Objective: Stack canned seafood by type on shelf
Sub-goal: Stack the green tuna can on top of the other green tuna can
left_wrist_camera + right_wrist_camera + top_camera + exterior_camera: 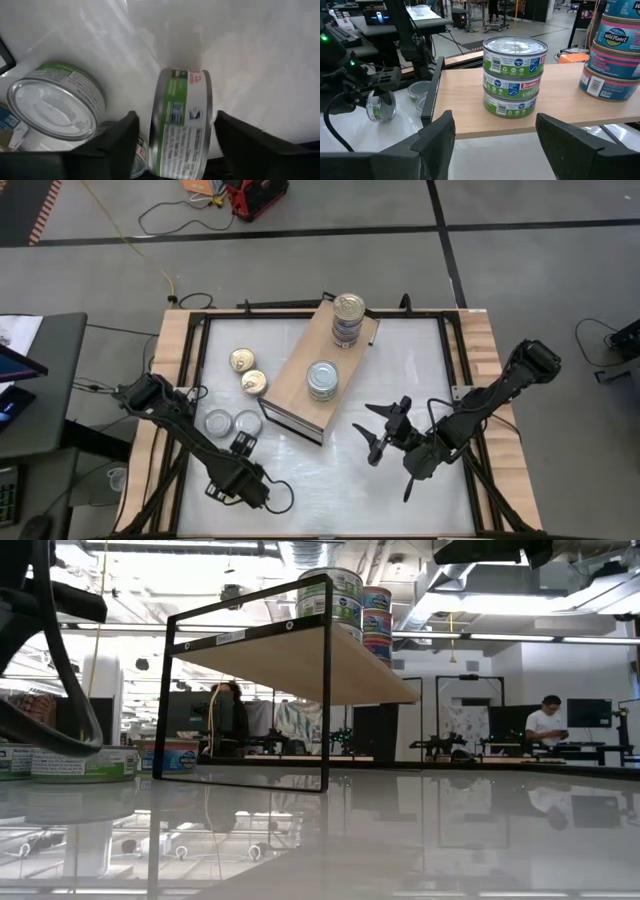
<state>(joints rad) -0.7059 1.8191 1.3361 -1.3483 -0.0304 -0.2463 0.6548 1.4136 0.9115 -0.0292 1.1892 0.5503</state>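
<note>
Fingers of the left gripper (243, 444) straddle a silver-lidded tin (181, 127) turned on edge; contact unclear. High view: two silver tins (232, 421) and two gold-lidded tins (248, 371) on the worktop (400, 370) beside the shelf (292, 385). Right wrist view: right gripper (495, 134) open, facing a three-tin stack (515, 76) on the shelf

Bright overhead light; glare on white desk (240, 45); low view mirrors ceiling lamps; tin (182, 125) between end effector fingers blurred.
</note>
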